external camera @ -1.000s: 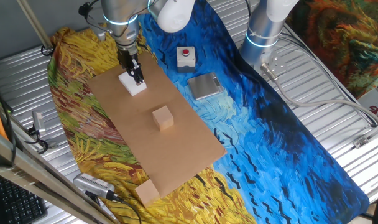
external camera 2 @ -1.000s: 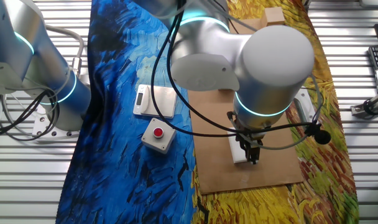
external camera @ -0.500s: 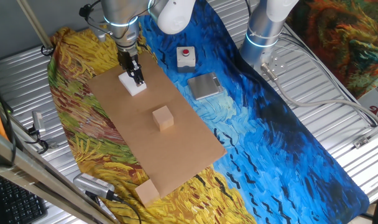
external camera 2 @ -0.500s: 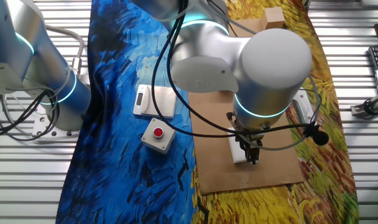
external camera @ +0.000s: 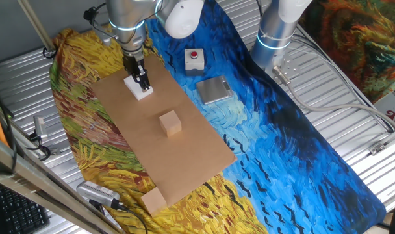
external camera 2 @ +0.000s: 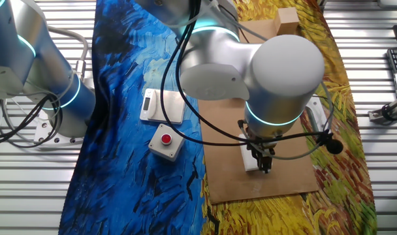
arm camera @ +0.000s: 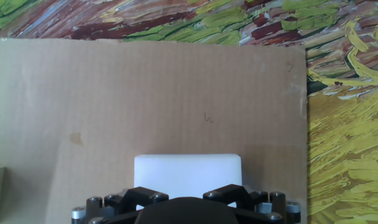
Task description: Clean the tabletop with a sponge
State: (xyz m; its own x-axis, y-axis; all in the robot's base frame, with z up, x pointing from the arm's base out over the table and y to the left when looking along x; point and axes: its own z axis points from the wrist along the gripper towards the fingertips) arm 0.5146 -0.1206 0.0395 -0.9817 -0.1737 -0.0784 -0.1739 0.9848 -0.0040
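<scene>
The sponge point(external camera: 140, 90) is a small white foam block resting on the tabletop point(external camera: 184, 156), a flat light-brown board, near its far end. My gripper point(external camera: 143, 81) comes straight down toward the sponge and is open above it. From the other side, the sponge point(external camera 2: 251, 158) shows under the gripper point(external camera 2: 262, 161), close to the near edge of the tabletop point(external camera 2: 277, 181). In the hand view the sponge point(arm camera: 188, 173) sits pressed on the tabletop point(arm camera: 145, 93), with the gripper point(arm camera: 188, 195) open above its near side.
A tan wooden cube point(external camera: 171, 123) stands mid-board, and another tan block point(external camera: 153, 200) lies by its near corner. On the blue-and-yellow cloth point(external camera: 282, 149) are a white box with a red button point(external camera: 195, 59) and a grey metal plate point(external camera: 214, 89). A second arm's base point(external camera: 275, 32) stands behind.
The gripper has come down a little. Nothing else has moved.
</scene>
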